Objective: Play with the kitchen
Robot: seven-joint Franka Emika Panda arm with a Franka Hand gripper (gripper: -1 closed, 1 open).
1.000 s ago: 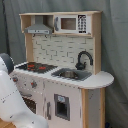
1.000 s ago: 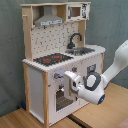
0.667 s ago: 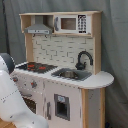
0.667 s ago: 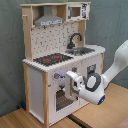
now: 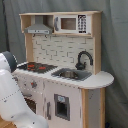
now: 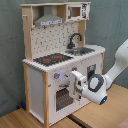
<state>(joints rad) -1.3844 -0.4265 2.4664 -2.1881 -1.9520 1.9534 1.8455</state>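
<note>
The kitchen (image 6: pixel 60 65) stands on a wooden table (image 6: pixel 30 119) in front of a grey-green curtain (image 6: pixel 10 50), and it sits where it sat a second ago; nothing on it has shifted. The arm has moved, though: in the second exterior view its white wrist hangs in front of the kitchen's lower front, with the gripper (image 6: pixel 77 87) held close to the oven door (image 6: pixel 64 97), just below the row of knobs (image 6: pixel 60 76). Whether it touches the door I cannot tell, and whether the fingers are spread or pressed together I cannot tell either (they point toward the kitchen, away from the camera).

All other parts are placed relative to the kitchen's counter. On it lie the red-ringed hob (image 6: pixel 52 59) and, beside that, the grey sink (image 6: pixel 82 50) with the black faucet (image 6: pixel 75 39) arching behind it. Above the counter, the hood (image 6: pixel 49 19) hangs over the hob and the small microwave (image 6: pixel 79 11) sits over the sink.

In the first exterior view the arm's white links (image 5: pixel 12 100) fill the corner below the counter, on the hob's side, partly covering the kitchen's front. The microwave (image 5: pixel 70 24) shows a keypad there, but no writing or brand can be read anywhere.
</note>
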